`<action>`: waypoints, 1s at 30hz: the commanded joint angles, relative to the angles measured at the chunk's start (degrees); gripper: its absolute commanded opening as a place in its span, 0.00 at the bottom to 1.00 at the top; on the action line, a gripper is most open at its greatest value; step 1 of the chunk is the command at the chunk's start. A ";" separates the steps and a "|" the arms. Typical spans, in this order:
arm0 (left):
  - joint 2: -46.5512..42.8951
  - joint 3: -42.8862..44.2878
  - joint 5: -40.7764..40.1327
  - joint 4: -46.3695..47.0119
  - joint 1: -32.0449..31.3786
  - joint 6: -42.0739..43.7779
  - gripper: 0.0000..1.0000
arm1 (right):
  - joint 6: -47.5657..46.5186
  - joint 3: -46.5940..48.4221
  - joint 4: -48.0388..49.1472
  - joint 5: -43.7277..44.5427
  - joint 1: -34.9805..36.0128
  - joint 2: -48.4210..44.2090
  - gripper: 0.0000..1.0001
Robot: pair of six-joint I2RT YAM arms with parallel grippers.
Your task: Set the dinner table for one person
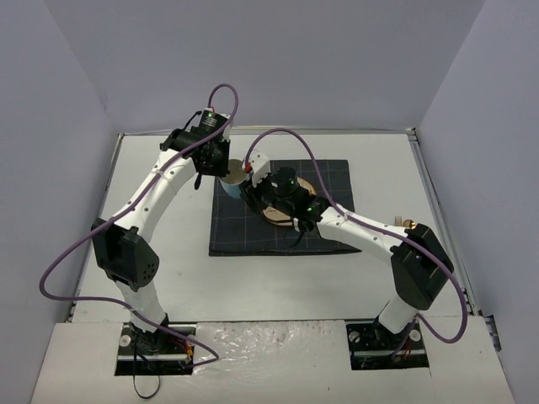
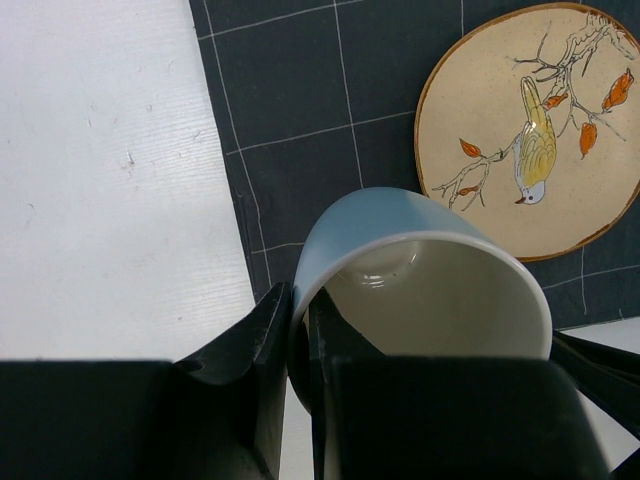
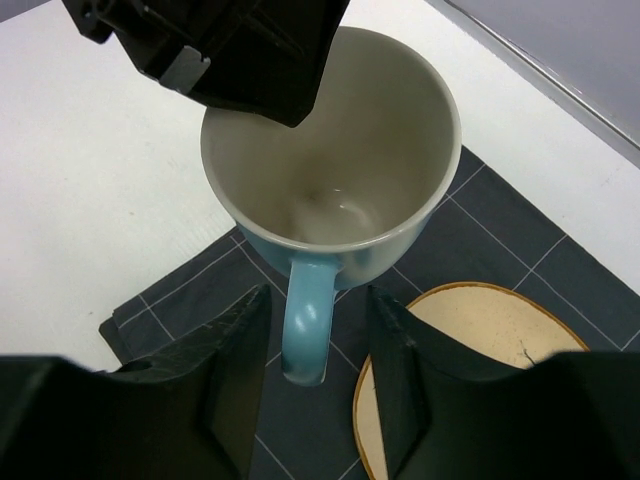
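A light blue mug (image 2: 400, 215) with a cream inside hangs over the far-left corner of the navy checked mat (image 2: 300, 100). My left gripper (image 2: 300, 335) is shut on the mug's rim, one finger inside and one outside. In the right wrist view the mug (image 3: 330, 150) faces up and its handle (image 3: 303, 320) points at me. My right gripper (image 3: 315, 350) is open, a finger on each side of the handle, not touching it. A tan plate with a bird (image 2: 530, 130) lies on the mat. In the top view the mug (image 1: 232, 177) is between both grippers above the dinner table (image 1: 168, 278).
The mat (image 1: 328, 181) lies at the middle back of the white table. My right arm covers most of the plate (image 1: 274, 217) in the top view. Grey walls close off the left, back and right sides.
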 commanded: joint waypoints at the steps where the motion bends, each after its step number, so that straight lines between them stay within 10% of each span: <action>1: -5.41 1.40 0.10 4.37 -0.56 -1.63 0.00 | 0.24 1.41 6.33 0.73 0.57 -0.87 0.37; 14: -6.73 -1.62 -0.12 5.65 -1.02 -1.46 0.00 | -0.94 -1.58 10.47 3.54 0.61 -1.30 0.00; 30: -20.99 -9.93 0.95 13.63 4.72 -2.22 0.89 | -4.11 -13.23 16.13 1.88 -6.98 -11.91 0.00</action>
